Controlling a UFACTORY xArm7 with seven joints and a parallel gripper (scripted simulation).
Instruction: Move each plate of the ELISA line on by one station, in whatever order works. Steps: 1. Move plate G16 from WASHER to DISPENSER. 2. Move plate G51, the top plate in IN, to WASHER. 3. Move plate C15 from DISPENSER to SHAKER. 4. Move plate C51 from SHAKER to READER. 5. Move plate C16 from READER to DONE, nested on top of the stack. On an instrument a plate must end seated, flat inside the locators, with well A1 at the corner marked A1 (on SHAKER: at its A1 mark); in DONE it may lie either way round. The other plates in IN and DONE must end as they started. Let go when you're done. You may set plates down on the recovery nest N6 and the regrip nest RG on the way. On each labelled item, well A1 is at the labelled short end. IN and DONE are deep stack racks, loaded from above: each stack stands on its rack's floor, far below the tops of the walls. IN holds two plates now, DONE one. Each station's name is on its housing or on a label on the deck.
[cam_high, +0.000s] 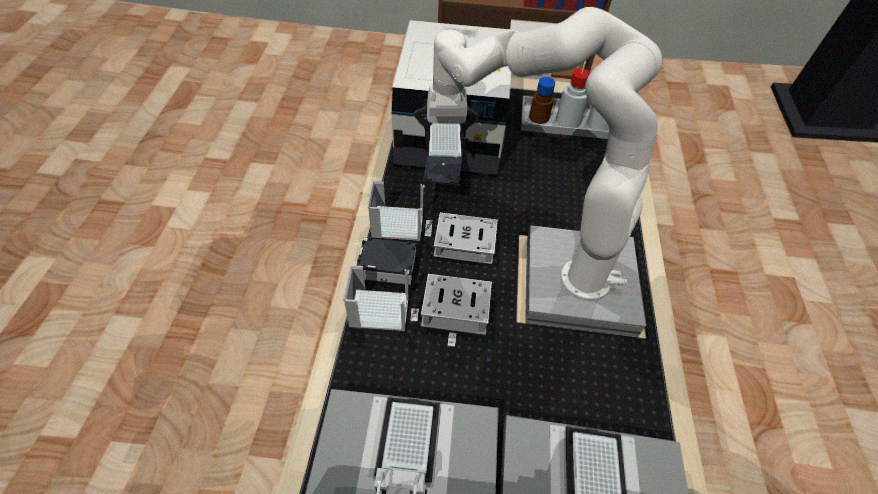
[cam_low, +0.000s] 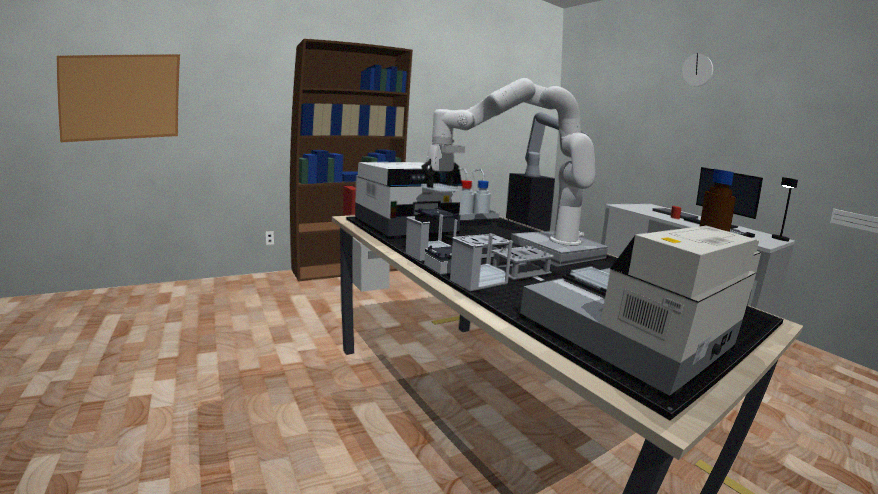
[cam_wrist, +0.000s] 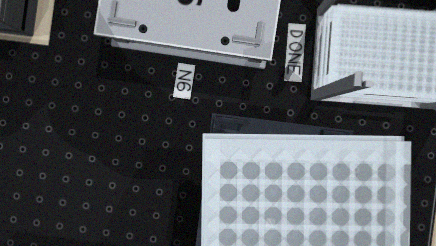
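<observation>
Off to the claw's left, seen from above, and nearer the table's front edge, stand two open-topped racks: the farther rack with a white plate low inside it, marked DONE by a deck label in the wrist view, and the nearer rack with another white plate on its floor. Between the two sits a dark box-shaped unit. The claw itself hangs in front of the big instrument at the far end of the table, clamped on a white well plate that it carries level in the air above the instrument's dark tray; its fingers are hidden behind the wrist, so the grip shows only by the plate hanging there. From the wrist camera the plate fills the lower right, its rows of round wells square to the frame. Just right of the racks, and nearer than the claw, lie two grey nests, N6 and RG, both bare. Right of the claw a brown bottle and a white bottle stand in a holder, and the white arm rises from its grey base plate further right. Far toward the front, two grey machines each hold a plate, the left one and the right one.
</observation>
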